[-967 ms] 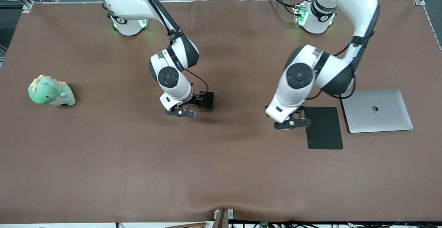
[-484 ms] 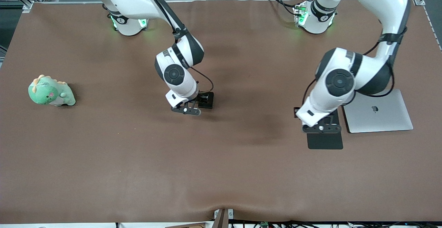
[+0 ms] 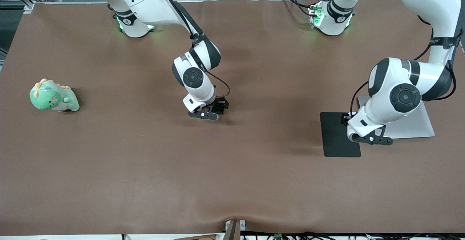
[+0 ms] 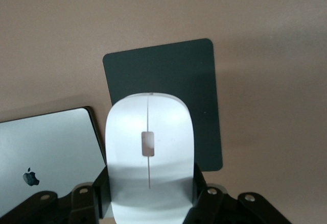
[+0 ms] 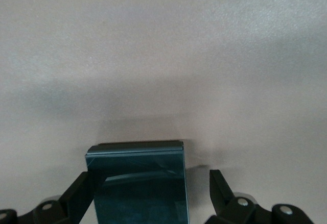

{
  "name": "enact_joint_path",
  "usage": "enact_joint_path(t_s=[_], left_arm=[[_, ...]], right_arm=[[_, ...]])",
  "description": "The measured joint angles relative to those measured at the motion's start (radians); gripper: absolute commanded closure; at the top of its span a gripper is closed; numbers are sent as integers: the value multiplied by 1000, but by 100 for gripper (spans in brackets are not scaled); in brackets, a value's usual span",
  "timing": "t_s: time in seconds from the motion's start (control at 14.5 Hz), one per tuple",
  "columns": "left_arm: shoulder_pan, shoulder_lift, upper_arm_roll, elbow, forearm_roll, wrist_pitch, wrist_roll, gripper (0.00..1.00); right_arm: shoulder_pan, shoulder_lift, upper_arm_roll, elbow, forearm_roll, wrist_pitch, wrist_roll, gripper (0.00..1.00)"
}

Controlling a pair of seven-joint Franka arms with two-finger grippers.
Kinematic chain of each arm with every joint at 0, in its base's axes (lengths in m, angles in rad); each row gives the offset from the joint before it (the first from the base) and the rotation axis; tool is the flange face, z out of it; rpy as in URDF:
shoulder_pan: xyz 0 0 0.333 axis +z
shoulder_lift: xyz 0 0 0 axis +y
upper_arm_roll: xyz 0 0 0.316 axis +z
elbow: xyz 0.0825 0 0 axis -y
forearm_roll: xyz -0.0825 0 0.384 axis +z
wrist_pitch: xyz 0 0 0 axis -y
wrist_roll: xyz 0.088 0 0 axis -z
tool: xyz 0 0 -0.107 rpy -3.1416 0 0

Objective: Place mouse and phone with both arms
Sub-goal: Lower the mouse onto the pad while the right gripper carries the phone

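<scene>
My left gripper (image 3: 370,139) is shut on the white mouse (image 4: 148,132) and holds it in the air over the edge where the black pad (image 3: 334,134) meets the closed silver laptop (image 3: 412,128). The left wrist view shows the left gripper (image 4: 149,178) with both fingers against the mouse's sides and the pad (image 4: 168,71) below. My right gripper (image 3: 204,115) is low over the table's middle. In the right wrist view the right gripper (image 5: 152,175) is open around the glossy black phone (image 5: 135,183): one finger is against it, the other stands apart. The phone is partly hidden in the front view.
A green plush dinosaur (image 3: 53,96) lies toward the right arm's end of the table. The laptop (image 4: 46,152) lies beside the pad, toward the left arm's end. A brown cloth (image 3: 232,182) covers the table.
My left gripper has carried the mouse toward the left arm's end, from beside the pad to over its edge by the laptop. My right gripper has shifted slightly the same way.
</scene>
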Motion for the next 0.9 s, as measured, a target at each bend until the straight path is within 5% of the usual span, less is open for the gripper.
enact_joint_path(t_s=[0.69, 0.76, 0.9], left_arm=[[12, 159, 0, -11, 0, 209, -6, 100], [12, 169, 0, -11, 0, 221, -6, 100], [13, 190, 2, -11, 0, 243, -5, 100]], right_arm=[[21, 6, 0, 1, 0, 0, 43, 3], [25, 8, 0, 1, 0, 0, 44, 35], [30, 13, 0, 2, 0, 0, 45, 85]])
